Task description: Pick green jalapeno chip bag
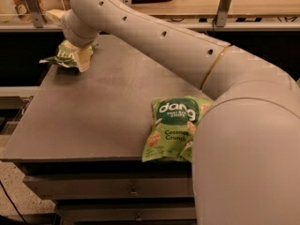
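The green jalapeno chip bag (63,56), small, crinkly and olive-green with pale lettering, lies at the far left corner of the grey table (93,111). My gripper (80,60) has come down right over the bag's right side and covers part of it. My long white arm (187,46) stretches from the lower right across the table to it.
A larger bright green "dang Coconut Crunch" bag (174,128) lies near the table's front edge, partly covered by my arm. A wooden counter (197,3) with metal posts runs along the back. Drawers (117,191) sit under the table front.
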Robot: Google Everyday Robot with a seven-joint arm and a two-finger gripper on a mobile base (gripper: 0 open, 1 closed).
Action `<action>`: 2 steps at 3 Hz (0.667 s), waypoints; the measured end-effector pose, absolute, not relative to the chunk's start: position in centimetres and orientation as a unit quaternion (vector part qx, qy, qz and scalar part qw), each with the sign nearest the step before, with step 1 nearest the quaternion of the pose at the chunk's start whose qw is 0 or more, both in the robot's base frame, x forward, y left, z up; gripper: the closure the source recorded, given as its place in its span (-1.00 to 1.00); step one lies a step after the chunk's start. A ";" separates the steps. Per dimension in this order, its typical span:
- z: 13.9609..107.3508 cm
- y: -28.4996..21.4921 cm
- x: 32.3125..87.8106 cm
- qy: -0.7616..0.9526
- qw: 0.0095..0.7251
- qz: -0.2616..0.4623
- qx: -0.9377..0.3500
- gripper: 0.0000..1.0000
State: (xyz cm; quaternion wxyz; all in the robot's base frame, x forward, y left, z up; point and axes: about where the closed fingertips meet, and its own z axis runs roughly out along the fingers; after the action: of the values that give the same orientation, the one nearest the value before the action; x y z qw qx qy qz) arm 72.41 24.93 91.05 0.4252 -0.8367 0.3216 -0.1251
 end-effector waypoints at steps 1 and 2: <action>89.9 25.1 72.2 0.317 0.442 -0.117 -0.831 -1.00; 88.6 25.0 72.3 0.321 0.446 -0.107 -0.829 -1.00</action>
State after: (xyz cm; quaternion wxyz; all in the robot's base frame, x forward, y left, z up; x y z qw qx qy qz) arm 72.29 25.03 88.64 0.4458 -0.8285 0.3215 -0.1069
